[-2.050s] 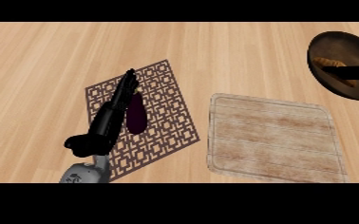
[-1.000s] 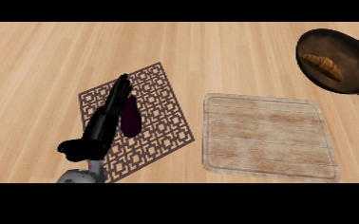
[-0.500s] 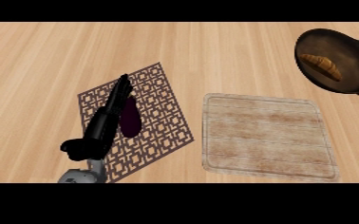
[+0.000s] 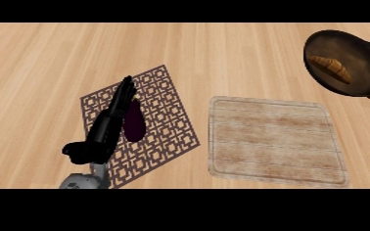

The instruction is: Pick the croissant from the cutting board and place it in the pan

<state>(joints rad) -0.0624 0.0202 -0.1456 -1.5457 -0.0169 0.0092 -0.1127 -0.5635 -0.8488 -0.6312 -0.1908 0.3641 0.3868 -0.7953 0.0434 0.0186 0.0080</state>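
The fingers (image 4: 121,95) of the left hand (image 4: 101,132) are held straight and close together, closed round nothing, and are laid along a patterned brown mat (image 4: 162,107) at the left of the wooden table (image 4: 188,49). A dark purple object, probably an eggplant (image 4: 134,122), is seen lying on the mat just beside the fingers; whether it is touched by them cannot be told. The grey forearm (image 4: 85,180) is seen entering from the lower edge.

To the right of the mat, the cutting board (image 4: 271,139) is seen lying flat, with nothing on it. Further right, at the edge of the view, the dark pan (image 4: 318,46) is found, and the croissant (image 4: 331,67) is seen resting inside it.

Judged from how things lie, the placing step appears to be already done: the croissant is in the pan and not on the board. Little seems to be called for next, beyond the croissant being left settled where it lies and the left hand being kept off the eggplant.

The right hand is not shown at all, so nothing can be said of it. The pan is cut off by the right edge, and its handle, if any, is not visible. The left thumb is hard to make out against the dark palm, and part of the eggplant is hidden behind the fingers.
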